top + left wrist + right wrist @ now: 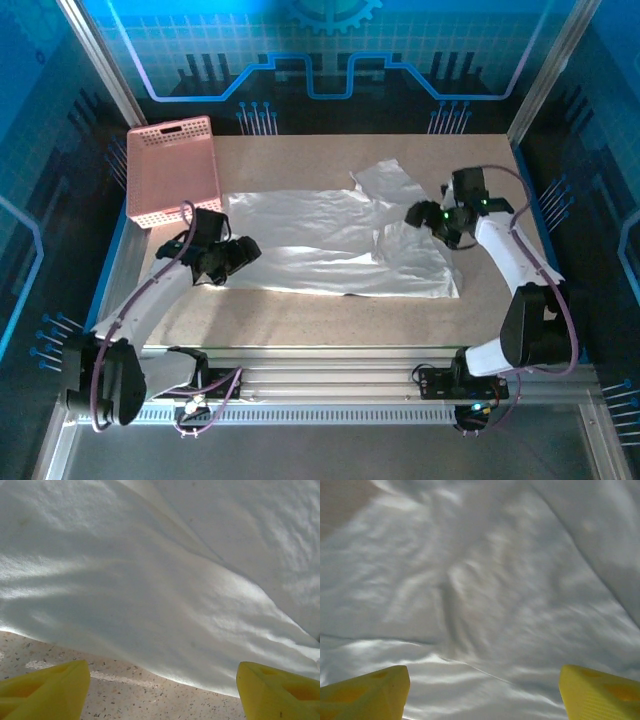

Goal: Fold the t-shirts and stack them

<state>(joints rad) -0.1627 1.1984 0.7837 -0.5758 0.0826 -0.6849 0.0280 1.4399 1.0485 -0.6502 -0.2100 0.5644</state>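
A white t-shirt [330, 245] is lying spread on the table [300, 320].
The left gripper [238, 255] and right gripper [416, 214] are hovering at its ends, both released.

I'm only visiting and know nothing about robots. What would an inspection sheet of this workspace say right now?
Surface: tan speckled board table, level.
Job's things: one white thin fabric t-shirt, spread out and wrinkled, not yet folded.
Clutter: pink plastic lattice basket at the far left corner, close beside the shirt.
Grippers: left gripper at the shirt's left edge, yellow fingers apart, holding nothing; right gripper over the shirt's right part, fingers apart, holding nothing.
Cables: purple cables run along both arms, off the shirt.
Surroundings: blue-lit patterned wall panels and metal frame posts.
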